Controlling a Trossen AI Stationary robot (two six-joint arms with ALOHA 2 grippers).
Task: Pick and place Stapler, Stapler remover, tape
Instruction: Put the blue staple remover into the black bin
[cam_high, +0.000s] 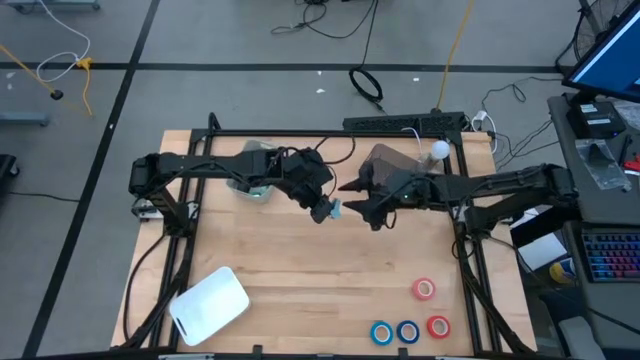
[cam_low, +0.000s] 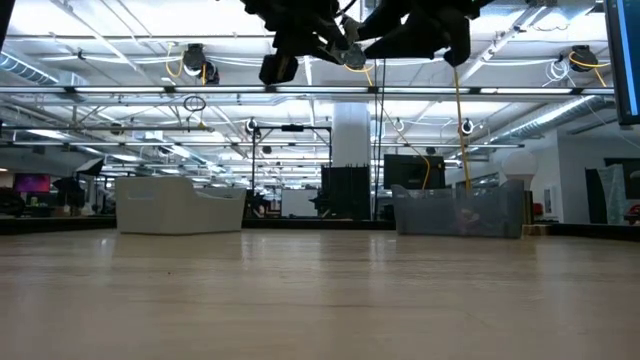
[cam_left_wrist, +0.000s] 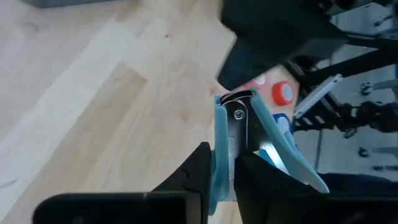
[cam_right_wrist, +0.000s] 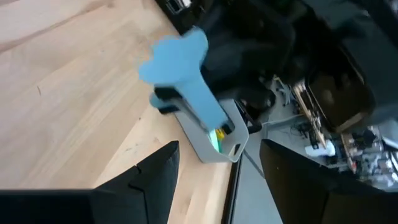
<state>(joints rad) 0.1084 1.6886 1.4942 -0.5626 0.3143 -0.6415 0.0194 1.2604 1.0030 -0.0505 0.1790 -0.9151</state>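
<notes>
High view: the left gripper (cam_high: 325, 208) sits at frame centre, closed on a light-blue staple remover (cam_high: 331, 209) held clear of the table (cam_high: 300, 270). The right gripper (cam_high: 352, 196) points at it from the right, tips just beside the remover. Both arms meet here; the left arm has the item, the right is the nearer free arm. Four tape rolls (cam_high: 424, 289) lie at lower right, well apart from both grippers.

Low view: both arms hang at the top edge, above the tabletop; the remover is too small to read here.

Left wrist view: the left fingers (cam_left_wrist: 200, 168) are nearly closed, clamping the remover (cam_left_wrist: 231, 134) on its metal body. Its long axis runs away from the fingers toward upper centre, one blue wing splayed to lower right. The dark right gripper (cam_left_wrist: 273, 31) looms at upper right, beyond the remover's far end.

Right wrist view: the right fingers (cam_right_wrist: 155, 171) stand wide apart, holding nothing. The remover (cam_right_wrist: 180, 68) lies ahead, upper centre, with its long axis slanting from upper left to lower right. Judgement: a handover requires the right fingers to straddle the free end.
</notes>
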